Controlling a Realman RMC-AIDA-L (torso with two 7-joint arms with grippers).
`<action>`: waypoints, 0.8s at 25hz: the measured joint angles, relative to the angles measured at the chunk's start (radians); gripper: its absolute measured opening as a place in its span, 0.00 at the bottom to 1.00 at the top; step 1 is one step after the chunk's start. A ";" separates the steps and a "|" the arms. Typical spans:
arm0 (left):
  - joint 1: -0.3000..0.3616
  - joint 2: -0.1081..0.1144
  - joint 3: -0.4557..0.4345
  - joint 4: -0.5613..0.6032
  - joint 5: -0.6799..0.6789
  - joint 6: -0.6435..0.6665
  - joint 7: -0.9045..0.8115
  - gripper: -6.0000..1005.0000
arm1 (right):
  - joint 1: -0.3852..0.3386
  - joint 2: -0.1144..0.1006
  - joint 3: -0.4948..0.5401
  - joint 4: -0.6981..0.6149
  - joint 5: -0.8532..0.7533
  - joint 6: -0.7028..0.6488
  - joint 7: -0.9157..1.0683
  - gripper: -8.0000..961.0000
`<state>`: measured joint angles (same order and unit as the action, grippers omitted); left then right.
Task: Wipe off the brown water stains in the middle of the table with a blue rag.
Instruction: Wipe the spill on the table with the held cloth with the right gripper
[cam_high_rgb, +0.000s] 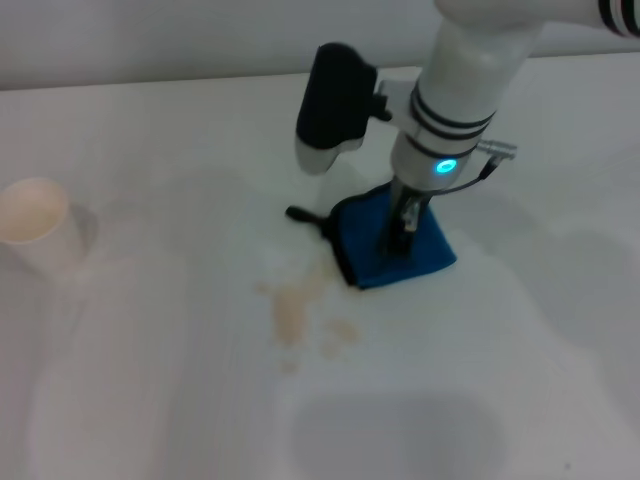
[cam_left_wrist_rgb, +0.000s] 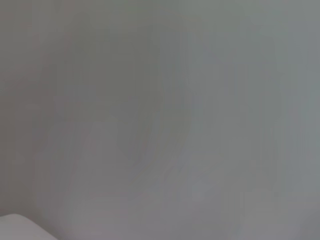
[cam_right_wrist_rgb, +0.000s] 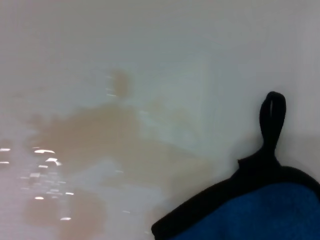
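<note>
Rag (cam_high_rgb: 392, 241), blue with black edging, lay flat on white table (cam_high_rgb: 150, 400) just right of centre, black loop (cam_high_rgb: 300, 214) sticking out toward 9 o'clock. Right gripper (cam_high_rgb: 402, 232) pressed straight down onto rag from above, arm coming in from 1 o'clock; fingers dark and bunched against cloth, so couldn't tell whether spread or closed. Brown water stains (cam_high_rgb: 300, 312) sat at rag's 7 o'clock: tan blotches and small spots, nearest ones just beside rag's near-left edge, not covered. In right wrist view, same stains (cam_right_wrist_rgb: 95, 150) spread wet and glinting beside rag corner (cam_right_wrist_rgb: 260, 210) and loop (cam_right_wrist_rgb: 272, 120). White paper cup (cam_high_rgb: 35, 222) well apart at 9 o'clock near table's left edge. Left gripper out of sight; left wrist view showed only plain grey surface.
</note>
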<state>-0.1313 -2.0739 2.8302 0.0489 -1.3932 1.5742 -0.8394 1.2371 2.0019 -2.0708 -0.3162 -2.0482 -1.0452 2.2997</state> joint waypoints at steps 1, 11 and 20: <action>-0.001 0.000 0.000 -0.001 0.000 0.000 -0.002 0.89 | -0.008 0.000 0.000 -0.022 -0.003 -0.009 0.000 0.02; -0.007 0.000 0.000 -0.002 0.000 0.000 -0.003 0.89 | -0.110 0.012 0.001 -0.244 -0.028 -0.091 -0.006 0.02; -0.019 0.000 0.000 0.000 0.000 -0.001 -0.003 0.89 | -0.182 0.025 -0.004 -0.419 -0.015 -0.221 -0.084 0.02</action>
<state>-0.1502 -2.0743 2.8302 0.0489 -1.3928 1.5733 -0.8422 1.0555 2.0272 -2.0750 -0.7356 -2.0634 -1.2658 2.2157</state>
